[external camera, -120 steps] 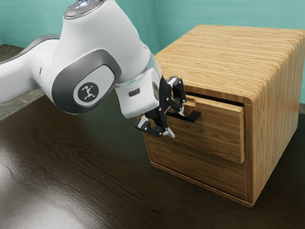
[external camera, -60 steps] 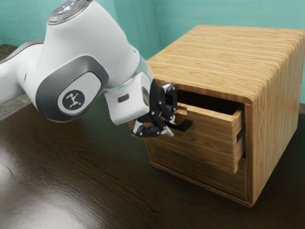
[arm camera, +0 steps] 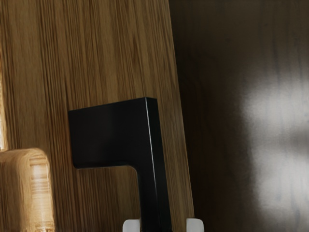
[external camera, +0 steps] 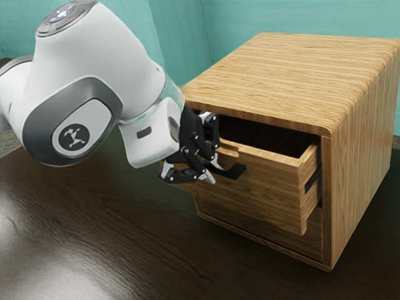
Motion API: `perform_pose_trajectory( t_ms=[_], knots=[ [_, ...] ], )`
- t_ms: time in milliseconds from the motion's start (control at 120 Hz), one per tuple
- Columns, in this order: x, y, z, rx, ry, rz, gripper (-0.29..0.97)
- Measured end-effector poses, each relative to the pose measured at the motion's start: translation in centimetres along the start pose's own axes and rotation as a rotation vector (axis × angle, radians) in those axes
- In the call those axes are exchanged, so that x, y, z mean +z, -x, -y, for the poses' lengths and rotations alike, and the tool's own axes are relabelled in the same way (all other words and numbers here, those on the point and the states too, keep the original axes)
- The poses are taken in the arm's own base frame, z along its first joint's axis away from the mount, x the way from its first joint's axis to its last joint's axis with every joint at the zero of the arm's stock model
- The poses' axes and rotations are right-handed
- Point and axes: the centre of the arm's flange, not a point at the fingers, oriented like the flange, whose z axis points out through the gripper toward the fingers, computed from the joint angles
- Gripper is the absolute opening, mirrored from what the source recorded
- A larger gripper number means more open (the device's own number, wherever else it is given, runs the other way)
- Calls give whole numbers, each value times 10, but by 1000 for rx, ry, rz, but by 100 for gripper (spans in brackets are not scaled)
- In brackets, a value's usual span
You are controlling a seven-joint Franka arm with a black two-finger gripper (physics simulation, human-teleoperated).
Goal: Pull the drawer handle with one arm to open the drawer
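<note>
A wooden cabinet (external camera: 294, 75) stands on the dark table, its upper drawer (external camera: 265, 187) slid partly out toward the exterior view's left. The drawer's black handle (external camera: 232, 170) juts from its front panel. My black gripper (external camera: 201, 170) is shut on that handle, the white arm reaching in from the exterior view's left. In the wrist view the black handle (arm camera: 145, 145) stands off the wood-grain drawer front (arm camera: 96, 58), and its bar runs down between my two white fingertips (arm camera: 194, 224), which sit on either side of it.
The dark glossy table (external camera: 112, 250) spreads out in front of the cabinet and under my arm. A lower wooden panel (external camera: 269, 228) sits beneath the drawer. A teal wall (external camera: 250, 19) stands behind the cabinet.
The drawer has slid further out of the cabinet, toward the exterior view's left. My gripper has moved that way with the handle still held, and the dark gap above the drawer has widened.
</note>
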Motion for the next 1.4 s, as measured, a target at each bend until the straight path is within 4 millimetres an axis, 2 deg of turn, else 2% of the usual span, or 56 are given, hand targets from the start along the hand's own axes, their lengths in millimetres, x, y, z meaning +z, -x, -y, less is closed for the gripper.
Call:
perform_pose_trajectory(
  t_ms=[317, 600, 1025, 1200, 1400],
  knots=[
    [-5, 2, -15, -10, 2, -3, -11],
    [-8, 3, -33, -17, 6, -4, -7],
    [-25, 3, -62, -27, -12, -7, -11],
    [-33, 4, -73, -34, -23, -8, -8],
    [-34, 6, -82, -41, -22, -7, -9]
  ],
)
